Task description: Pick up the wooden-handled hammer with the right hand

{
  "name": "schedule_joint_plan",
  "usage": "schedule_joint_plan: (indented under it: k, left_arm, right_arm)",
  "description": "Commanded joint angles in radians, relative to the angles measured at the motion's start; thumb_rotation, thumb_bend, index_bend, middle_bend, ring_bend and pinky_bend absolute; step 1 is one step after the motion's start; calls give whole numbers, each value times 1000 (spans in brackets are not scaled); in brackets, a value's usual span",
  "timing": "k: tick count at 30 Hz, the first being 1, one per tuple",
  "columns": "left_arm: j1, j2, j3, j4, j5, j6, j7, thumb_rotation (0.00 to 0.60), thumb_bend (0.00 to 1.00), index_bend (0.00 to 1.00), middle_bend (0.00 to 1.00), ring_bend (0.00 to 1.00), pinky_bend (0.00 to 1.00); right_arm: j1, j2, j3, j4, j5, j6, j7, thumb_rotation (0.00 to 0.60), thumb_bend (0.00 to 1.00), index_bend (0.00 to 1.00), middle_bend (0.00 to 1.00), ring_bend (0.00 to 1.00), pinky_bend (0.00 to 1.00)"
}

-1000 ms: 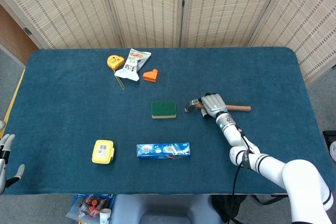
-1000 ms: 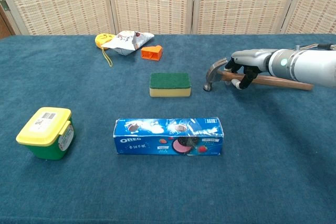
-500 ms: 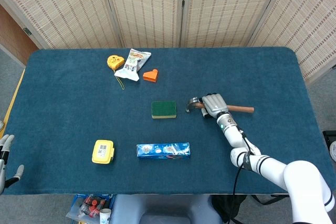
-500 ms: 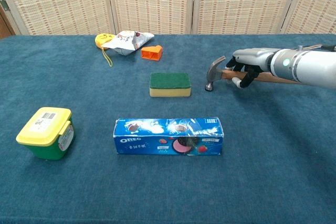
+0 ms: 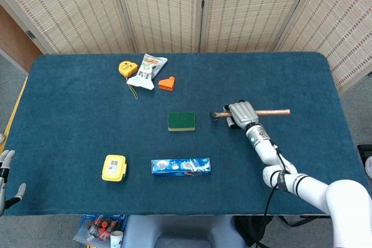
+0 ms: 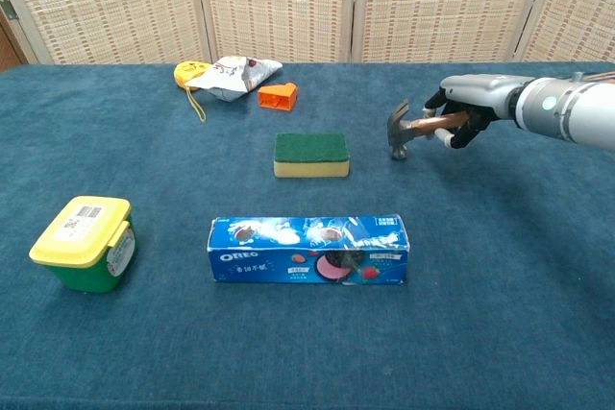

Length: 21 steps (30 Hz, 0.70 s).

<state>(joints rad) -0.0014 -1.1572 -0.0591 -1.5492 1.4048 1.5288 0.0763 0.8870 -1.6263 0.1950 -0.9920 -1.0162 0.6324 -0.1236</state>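
Toward the right edge of the blue worktop [image 5: 70, 97], the right robot hand [image 5: 242, 113] has its fingers wrapped around the wooden-handled hammer [image 6: 411, 128], holding it up off the cloth (metal head pointing down). The left robot hand [image 5: 6, 178] rests past the near left corner, fingers apart, holding nothing.

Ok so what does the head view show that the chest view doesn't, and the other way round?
Only the head view shows the left hand at the table's near left edge, the hammer's full wooden handle, and items under the table. Only the chest view shows the Oreo lettering on the blue box and the yellow-lidded tub's green body. Both show the right hand gripping the wooden-handled hammer, the green sponge, the orange block, the snack bag and the yellow tape measure.
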Motion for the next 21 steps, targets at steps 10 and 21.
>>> schedule_joint_plan:
  k: [10,21]
  left_arm:
    - [-3,2,1,-15,7,-1,17,600,325,0,0,48,0]
    - [-1,5,2,-28,8,2,29,600,325,0,0,47,0]
  right_arm:
    - [-59,112,3,-120,-64,44,87,600,627,640,737,537,481]
    - [-81,151,2,-162,-88,32,152,600,632,653,762,604,638]
